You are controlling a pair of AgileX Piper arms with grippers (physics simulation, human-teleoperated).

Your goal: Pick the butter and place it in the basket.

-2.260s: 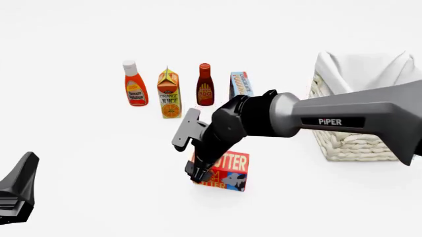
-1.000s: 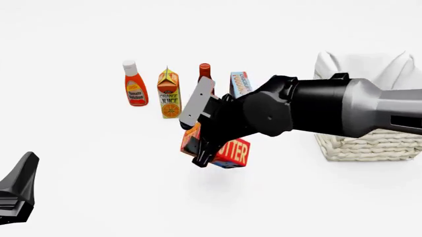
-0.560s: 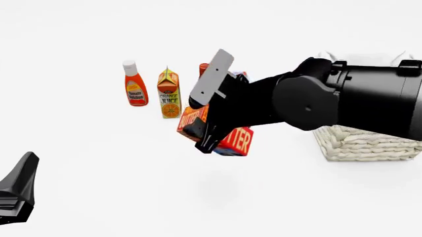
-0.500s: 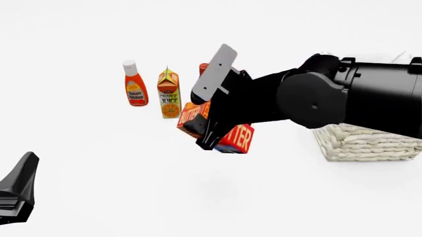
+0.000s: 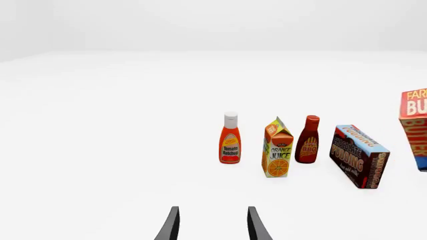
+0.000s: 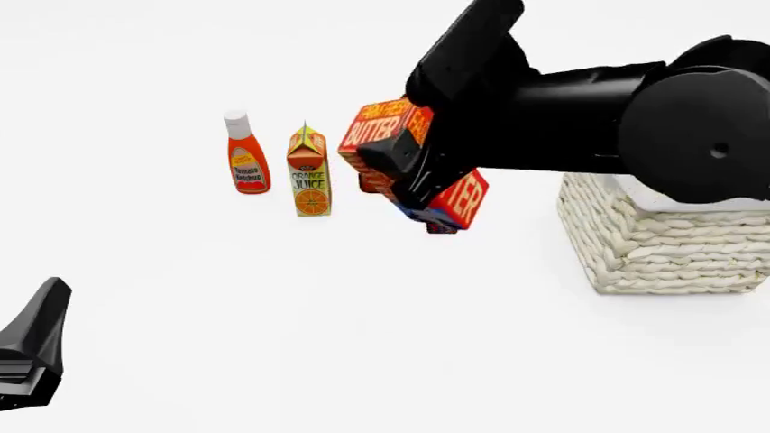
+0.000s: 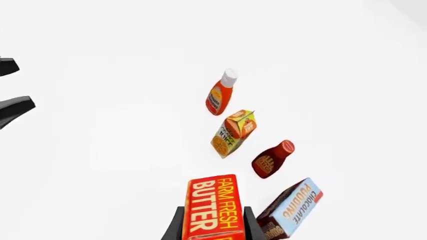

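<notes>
My right gripper (image 6: 407, 173) is shut on the butter (image 6: 381, 132), a red-orange box with yellow and white lettering, and holds it tilted high above the table, left of the basket (image 6: 655, 245). In the right wrist view the butter (image 7: 213, 202) sits between the two dark fingers (image 7: 171, 226). It also shows at the edge of the left wrist view (image 5: 415, 122). The cream woven basket stands at the right, its top hidden by my right arm. My left gripper (image 6: 31, 347) rests low at the front left, open and empty, its fingers (image 5: 169, 226) apart.
A row of groceries stands at the back: a tomato ketchup bottle (image 6: 247, 153), an orange juice carton (image 6: 309, 173), a BBQ sauce bottle (image 5: 309, 146) and a chocolate pudding box (image 5: 360, 156). In the front view the lifted butter hides the last two.
My right gripper has lifted the butter off the table, up and back and a little to the right, and the box has tilted. The left arm has not moved.
</notes>
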